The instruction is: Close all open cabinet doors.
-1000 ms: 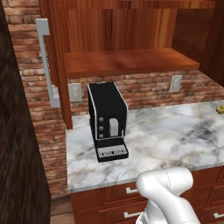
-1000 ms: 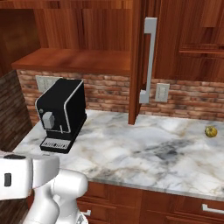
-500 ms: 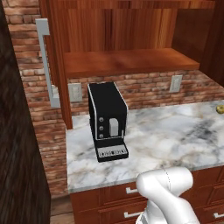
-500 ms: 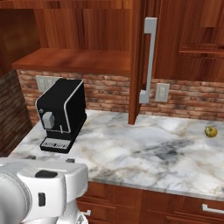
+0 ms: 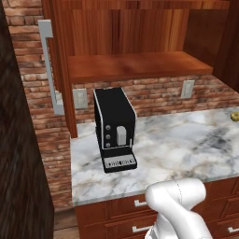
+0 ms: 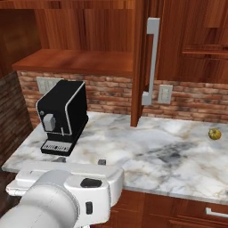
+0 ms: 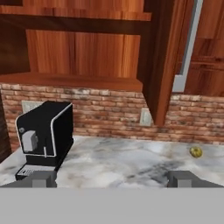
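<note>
Cabinet doors stand open above the marble surface (image 6: pixel 178 156). One cabinet door (image 6: pixel 141 62) projects edge-on toward the camera, at 12 o'clock in the right base view; its long grey handle (image 6: pixel 151 60) faces 3 o'clock. A second cabinet door (image 5: pixel 59 70) stands open at 10 o'clock in the left base view, edge-on beside the brick wall (image 5: pixel 154 95). A black coffee machine (image 5: pixel 114 128) sits on the surface below the open cabinet's wooden shelf (image 5: pixel 135 65). A small yellow-green fruit (image 6: pixel 215 133) lies at 3 o'clock, well apart from the machine. The gripper (image 7: pixel 111 178) points forward at the cabinet, fingers (image 7: pixel 43 178) spread wide, holding nothing.
</note>
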